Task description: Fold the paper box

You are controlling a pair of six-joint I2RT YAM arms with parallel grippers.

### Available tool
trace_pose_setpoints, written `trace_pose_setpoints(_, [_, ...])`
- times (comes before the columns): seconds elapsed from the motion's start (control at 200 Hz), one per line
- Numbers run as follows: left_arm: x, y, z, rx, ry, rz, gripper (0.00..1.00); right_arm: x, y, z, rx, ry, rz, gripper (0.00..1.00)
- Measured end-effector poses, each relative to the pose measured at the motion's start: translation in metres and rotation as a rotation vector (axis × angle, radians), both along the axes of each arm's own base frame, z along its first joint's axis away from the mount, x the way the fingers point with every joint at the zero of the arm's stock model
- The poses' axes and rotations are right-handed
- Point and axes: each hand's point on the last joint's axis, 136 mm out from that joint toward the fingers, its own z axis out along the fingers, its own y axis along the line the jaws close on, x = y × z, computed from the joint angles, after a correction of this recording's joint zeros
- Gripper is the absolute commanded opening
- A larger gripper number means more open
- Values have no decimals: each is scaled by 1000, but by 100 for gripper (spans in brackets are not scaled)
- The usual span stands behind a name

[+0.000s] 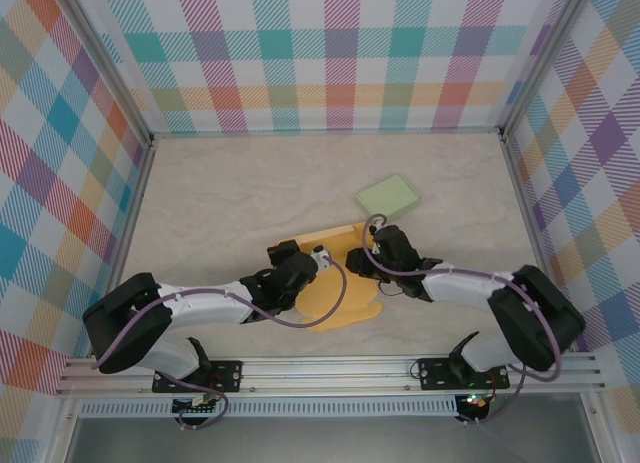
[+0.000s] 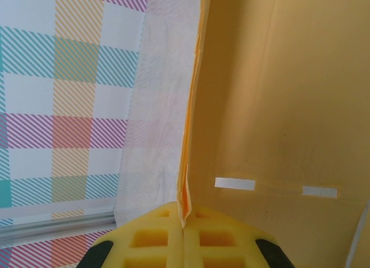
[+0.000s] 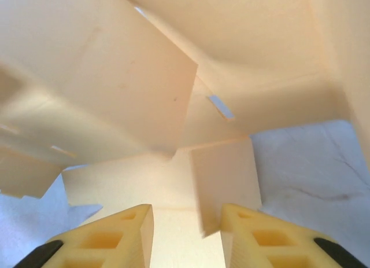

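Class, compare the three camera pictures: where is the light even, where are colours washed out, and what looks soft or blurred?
Top external: even light, sharp, only faint shadows around the paper box. Left wrist: box saturated orange, darker toward its left edge; left gripper fairly crisp. Right wrist: box washed to pale cream, shaded in its creases; right gripper slightly soft.

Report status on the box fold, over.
Left gripper shut on a panel edge of the yellow paper box. Right gripper open over a flap. Pale green flat pad lies apart beyond box.
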Motion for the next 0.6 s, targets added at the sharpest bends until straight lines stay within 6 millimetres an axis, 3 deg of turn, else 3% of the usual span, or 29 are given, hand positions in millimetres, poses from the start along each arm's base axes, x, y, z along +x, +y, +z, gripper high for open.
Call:
trace_pose_setpoints(0.2, [-3, -5, 2, 10, -20, -21, 0, -9, -29, 39, -19, -79, -27, 43])
trace_pose_setpoints(0.39, [-6, -11, -2, 52, -37, -31, 0, -4, -81, 75, -19, -163, -146, 47])
trace_pose_setpoints(0.505, [-12, -18, -7, 88, -44, -48, 0, 3, -115, 75, -44, -152, -235, 47])
trace_pose_setpoints(0.6, [-18, -23, -12, 114, -46, -63, 0, 11, -139, 58, -51, -74, -297, 44])
